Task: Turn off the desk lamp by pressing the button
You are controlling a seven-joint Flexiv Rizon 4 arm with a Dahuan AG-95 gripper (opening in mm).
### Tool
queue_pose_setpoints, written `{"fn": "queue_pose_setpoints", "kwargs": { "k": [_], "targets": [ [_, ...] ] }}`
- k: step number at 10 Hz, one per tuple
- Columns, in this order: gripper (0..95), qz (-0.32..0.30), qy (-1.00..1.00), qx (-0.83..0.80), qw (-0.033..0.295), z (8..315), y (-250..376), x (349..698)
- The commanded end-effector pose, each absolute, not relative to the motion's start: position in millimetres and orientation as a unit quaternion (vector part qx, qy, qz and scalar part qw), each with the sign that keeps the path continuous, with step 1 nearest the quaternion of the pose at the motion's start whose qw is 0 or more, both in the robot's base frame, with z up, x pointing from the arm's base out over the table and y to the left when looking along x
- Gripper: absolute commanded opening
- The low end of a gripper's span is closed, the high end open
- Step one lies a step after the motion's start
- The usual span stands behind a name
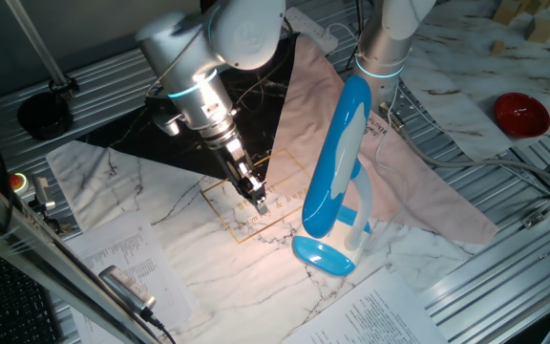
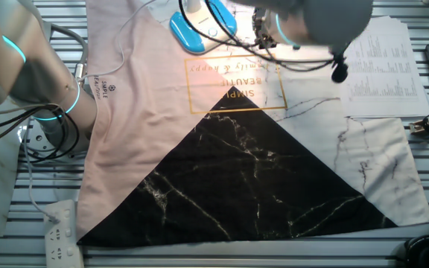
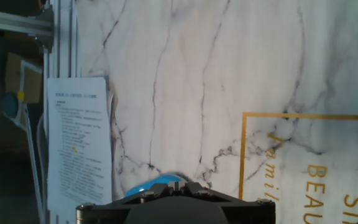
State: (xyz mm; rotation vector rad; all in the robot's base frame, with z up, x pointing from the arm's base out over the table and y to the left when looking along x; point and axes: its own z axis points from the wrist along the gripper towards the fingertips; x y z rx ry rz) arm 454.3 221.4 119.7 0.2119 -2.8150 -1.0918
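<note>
The desk lamp (image 1: 337,158) stands on the marble-print cloth, its long blue head with a pale strip leaning over a small oval blue base (image 1: 323,256). It is lit, and the cloth under it glows. My gripper (image 1: 261,204) hangs well above the cloth, left of the base and apart from it, with its fingertips together and holding nothing. In the other fixed view the base (image 2: 188,33) sits at the top edge, with the gripper (image 2: 263,33) to its right. In the hand view the base (image 3: 151,185) peeks out behind the fingers (image 3: 166,188). I can make out the button on the base in the other fixed view.
The cloth has a black triangle (image 2: 237,179) and a pink part (image 2: 136,112). A second arm (image 1: 385,48) stands behind the lamp. A red bowl (image 1: 520,113) is far right. Printed sheets (image 1: 390,315) lie in front, and a power strip (image 2: 62,227) lies by the cloth's corner.
</note>
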Motion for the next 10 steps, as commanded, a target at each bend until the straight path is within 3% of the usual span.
{"fn": "queue_pose_setpoints", "kwargs": {
  "k": [1, 4, 6, 8, 9, 10],
  "targets": [
    [0.0, -0.432, -0.9, 0.011, 0.057, 110.6, 227.8, 449.6],
    [0.0, -0.41, -0.911, 0.012, 0.051, 106.8, 228.4, 449.9],
    [0.0, -0.339, -0.94, 0.023, 0.026, 106.8, 228.4, 449.9],
    [0.0, -0.287, -0.957, 0.037, 0.022, 106.8, 228.4, 449.9],
    [0.0, -0.276, -0.96, 0.047, 0.024, 106.8, 228.4, 449.9],
    [0.0, -0.307, -0.95, 0.05, 0.035, 106.2, 228.0, 448.9]
  ]
}}
